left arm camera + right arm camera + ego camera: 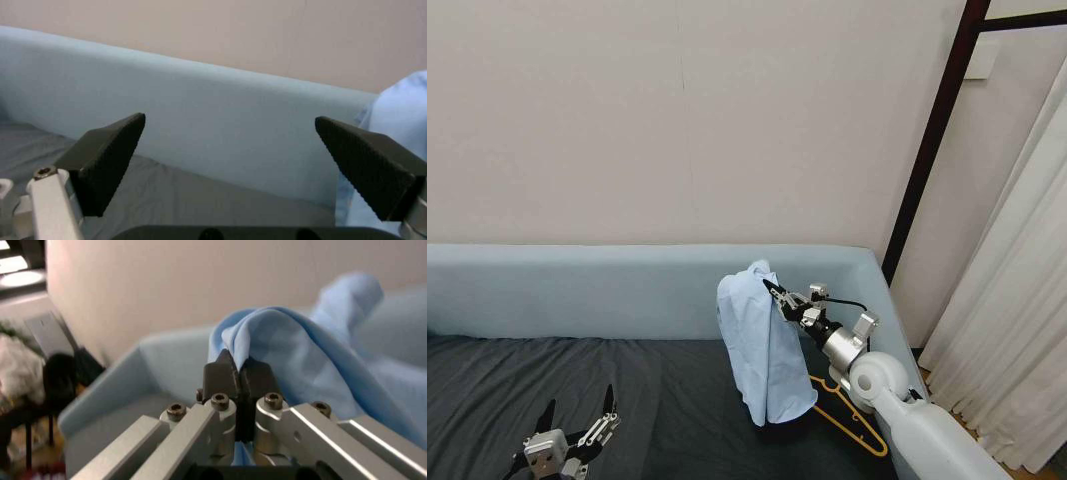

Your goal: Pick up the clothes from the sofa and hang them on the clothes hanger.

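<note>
A light blue shirt (762, 345) hangs lifted above the dark sofa seat (547, 385), in front of the pale blue backrest. My right gripper (774, 291) is shut on the shirt near its top fold; in the right wrist view the fingertips (237, 375) pinch the blue cloth (313, 345). An orange clothes hanger (852, 420) lies on the seat below my right arm. My left gripper (577, 425) is open high over the seat at the front left, its black pads (110, 160) spread wide with nothing between them. The shirt's edge (400, 107) shows in the left wrist view.
The sofa's pale blue backrest (577, 290) runs along a plain wall. A dark vertical pole (932, 140) rises behind the sofa's right end, with white curtains (1017, 330) farther right. The dark seat stretches open on the left.
</note>
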Available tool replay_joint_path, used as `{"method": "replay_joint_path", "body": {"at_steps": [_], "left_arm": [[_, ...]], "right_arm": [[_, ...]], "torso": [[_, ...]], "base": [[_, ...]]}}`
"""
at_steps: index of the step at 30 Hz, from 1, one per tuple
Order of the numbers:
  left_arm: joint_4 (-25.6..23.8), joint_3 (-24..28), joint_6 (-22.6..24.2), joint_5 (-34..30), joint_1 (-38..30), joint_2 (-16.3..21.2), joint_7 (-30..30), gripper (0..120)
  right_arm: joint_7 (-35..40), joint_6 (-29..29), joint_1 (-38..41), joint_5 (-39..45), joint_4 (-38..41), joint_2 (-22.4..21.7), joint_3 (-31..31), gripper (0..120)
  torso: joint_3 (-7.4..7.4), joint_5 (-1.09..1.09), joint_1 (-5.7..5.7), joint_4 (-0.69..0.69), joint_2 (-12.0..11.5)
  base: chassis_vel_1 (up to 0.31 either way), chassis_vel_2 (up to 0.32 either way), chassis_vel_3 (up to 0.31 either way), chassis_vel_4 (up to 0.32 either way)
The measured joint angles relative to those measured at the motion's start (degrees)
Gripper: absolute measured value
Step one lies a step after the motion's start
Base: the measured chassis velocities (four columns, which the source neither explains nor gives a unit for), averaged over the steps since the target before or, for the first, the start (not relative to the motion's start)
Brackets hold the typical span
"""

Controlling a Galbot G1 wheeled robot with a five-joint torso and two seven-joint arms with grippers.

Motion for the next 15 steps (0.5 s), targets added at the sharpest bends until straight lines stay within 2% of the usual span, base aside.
{"method": "replay_joint_path", "body": {"at_steps": [1,5,6,9,15], "left_arm": [[0.0,0.0,0.0,0.0,0.0,0.0,0.0,100],[0.4,0.2,0.1,0.2,-0.2,0.1,0.1,100],[0.4,0.2,0.1,0.2,-0.2,0.1,0.1,100],[0.4,0.3,0.6,0.3,-0.5,0.2,0.2,100],[0.5,0.4,0.9,0.2,-0.7,0.4,0.3,100]], "right_arm": [[0.0,0.0,0.0,0.0,0.0,0.0,0.0,0],[-0.3,5.9,-8.2,-15.0,-9.8,1.7,-3.2,0],[-0.3,5.9,-8.2,-15.0,-9.8,1.7,-3.2,0],[-0.5,8.8,-11.6,-22.8,-15.0,2.7,-5.2,0],[0.2,8.2,-15.1,-28.3,-16.0,3.0,-6.7,0]], "torso": [[0.0,0.0,0.0,0.0,0.0],[0.0,0.02,0.0,0.0,0.0],[0.0,0.02,0.0,0.0,0.0],[0.0,0.0,0.0,0.01,0.0],[0.0,-0.01,0.0,0.02,0.0]], "base": [[0.0,0.0,0.0,0.0],[0.0,0.0,0.0,0.0],[0.0,0.0,0.0,0.0],[0.0,0.0,0.0,0.0],[0.0,0.0,0.0,0.0]]}}
